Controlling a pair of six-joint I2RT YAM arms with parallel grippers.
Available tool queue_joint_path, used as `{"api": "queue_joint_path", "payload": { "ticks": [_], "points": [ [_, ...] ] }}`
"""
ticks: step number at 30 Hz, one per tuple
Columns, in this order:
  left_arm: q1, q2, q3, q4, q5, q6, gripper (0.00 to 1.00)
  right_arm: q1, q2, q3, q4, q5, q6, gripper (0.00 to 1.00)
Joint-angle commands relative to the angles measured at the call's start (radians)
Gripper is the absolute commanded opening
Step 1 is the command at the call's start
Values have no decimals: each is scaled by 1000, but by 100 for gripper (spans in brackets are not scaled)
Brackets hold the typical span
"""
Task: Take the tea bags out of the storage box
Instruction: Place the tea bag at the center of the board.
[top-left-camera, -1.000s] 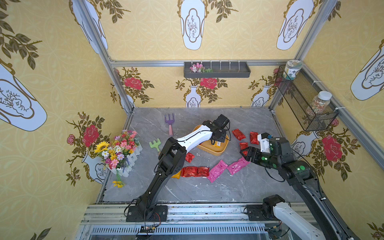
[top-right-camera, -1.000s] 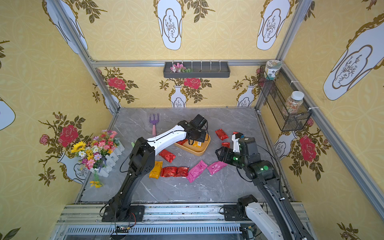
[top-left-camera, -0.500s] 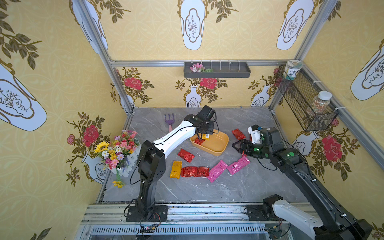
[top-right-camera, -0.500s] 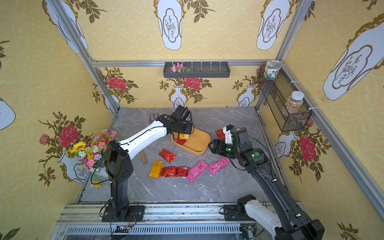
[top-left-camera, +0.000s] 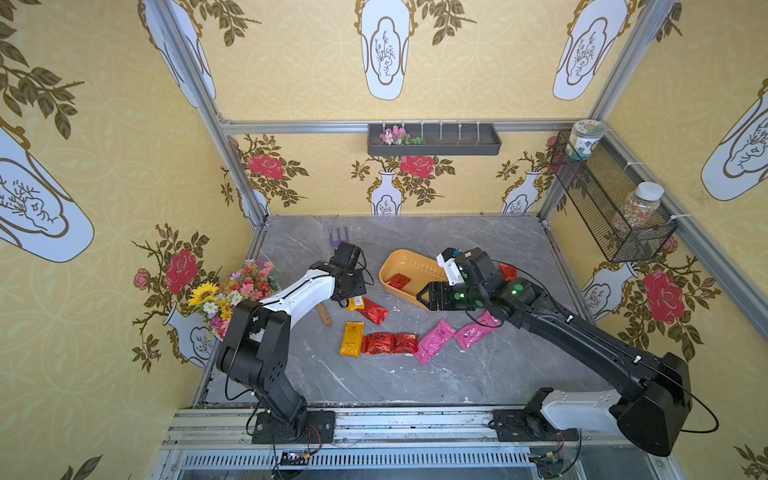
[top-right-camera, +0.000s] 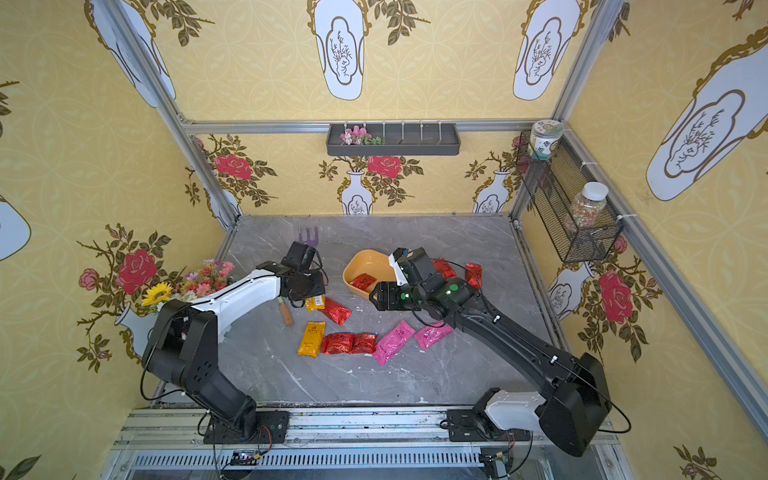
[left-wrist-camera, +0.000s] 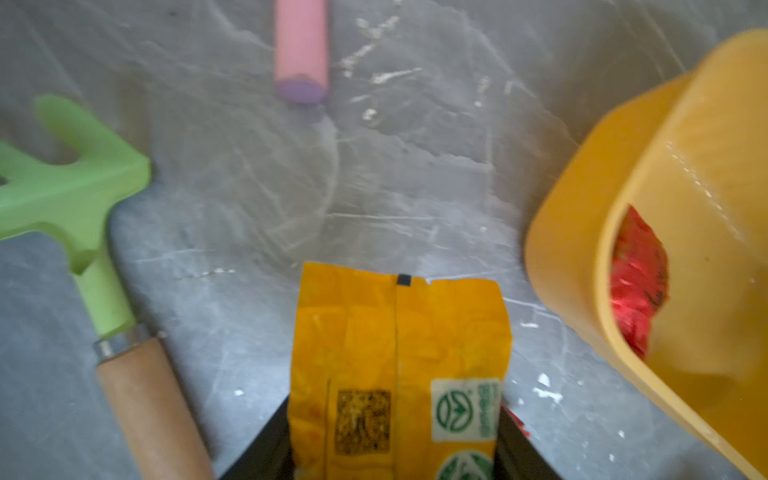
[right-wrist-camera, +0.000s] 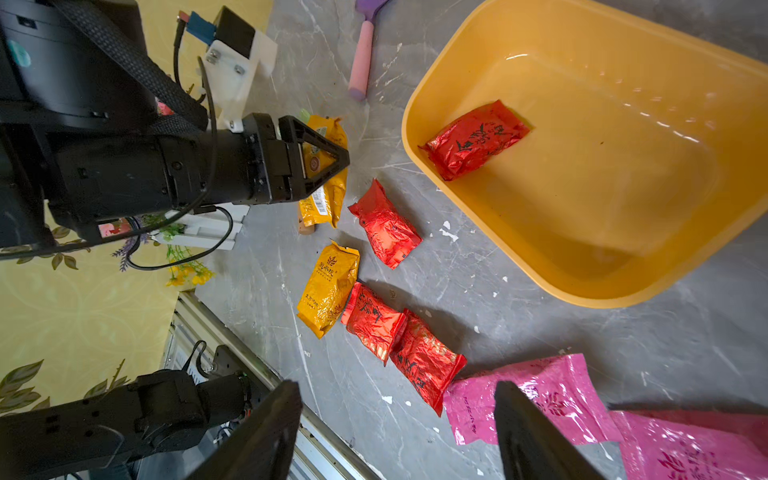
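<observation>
Since it left the storage box (top-left-camera: 415, 264), left gripper (right-wrist-camera: 338, 160) clutches orange tea bag (left-wrist-camera: 399, 365); right gripper (right-wrist-camera: 397, 388) gapes.

Green rake (left-wrist-camera: 70, 183), purple fork (top-left-camera: 338, 239), flower bouquet (top-left-camera: 245, 286), wall tray (top-left-camera: 457, 148), mesh basket (top-left-camera: 590, 195)

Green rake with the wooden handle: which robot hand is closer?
Left. The left gripper, shut on an orange sachet, hangs beside the rake's handle; the right gripper, open, is over by the yellow tub.

Black arms (top-left-camera: 582, 332), white shells (top-left-camera: 307, 291), black triangular left hand (right-wrist-camera: 338, 162).
</observation>
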Motion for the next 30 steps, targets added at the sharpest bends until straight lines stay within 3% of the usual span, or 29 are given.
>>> {"api": "queue_joint_path", "payload": {
  "ticks": [1, 17, 30],
  "points": [
    [33, -1, -35, 61, 30, -12, 56, 16, 10, -6, 65, 13, 27, 77],
    [104, 153, -27, 103, 65, 1, 57, 21, -44, -63, 37, 58, 22, 77],
    [104, 65, 7, 48, 42, -6, 82, 18, 96, 101, -32, 146, -106, 82]
  ]
}}
